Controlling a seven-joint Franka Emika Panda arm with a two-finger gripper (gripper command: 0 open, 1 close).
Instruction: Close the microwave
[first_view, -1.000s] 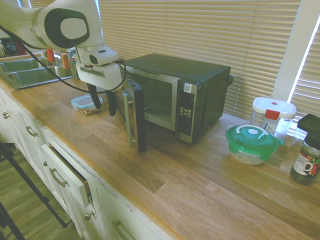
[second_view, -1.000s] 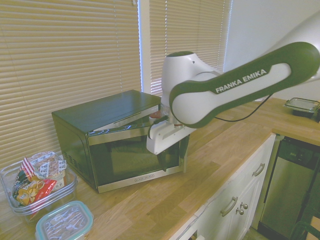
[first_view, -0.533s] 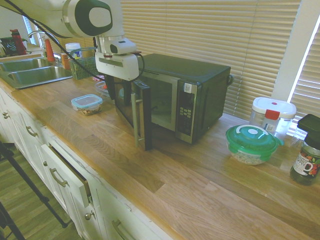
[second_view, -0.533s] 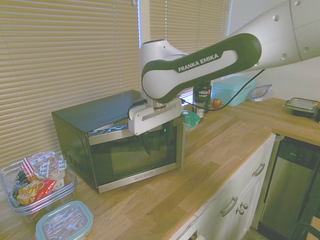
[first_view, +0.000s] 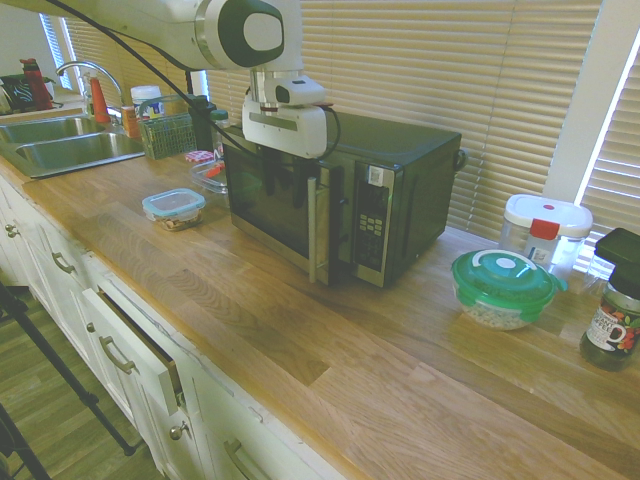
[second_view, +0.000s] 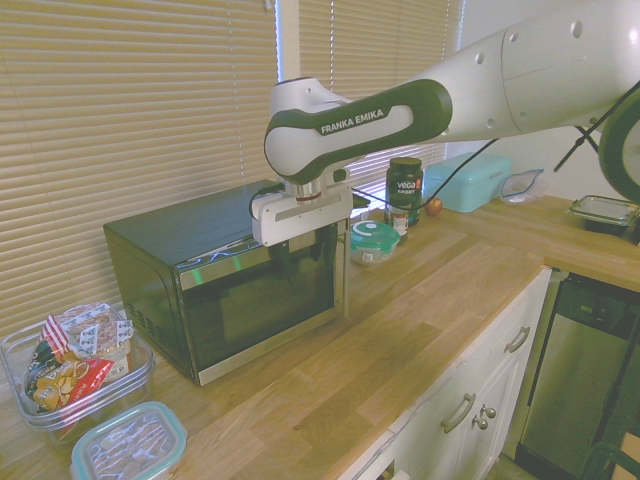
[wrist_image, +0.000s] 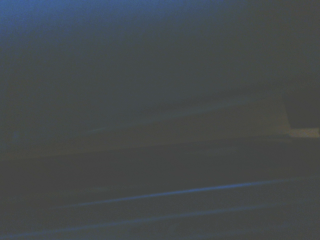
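The black microwave (first_view: 395, 190) with steel trim stands at the back of the wooden counter. Its dark glass door (first_view: 275, 205) is almost shut, and only the handle edge (first_view: 322, 232) stands a little off the button panel (first_view: 371, 225). My gripper (first_view: 283, 183) hangs right in front of the door glass near its top, fingers open and pointing down, with nothing between them. From the other side, the gripper (second_view: 290, 255) is pressed close to the door (second_view: 265, 305). The wrist view is only a dark blur of door glass (wrist_image: 160, 120).
Right of the microwave are a green-lidded bowl (first_view: 503, 288), a white tub (first_view: 545, 226) and a dark jar (first_view: 614, 318). A small blue-lidded container (first_view: 173, 206) and the sink (first_view: 60, 140) lie to the left. A drawer (first_view: 140, 345) below the counter edge stands slightly open.
The door has swung from about half open to nearly shut. My gripper has travelled with it toward the microwave's front, staying against the door glass.
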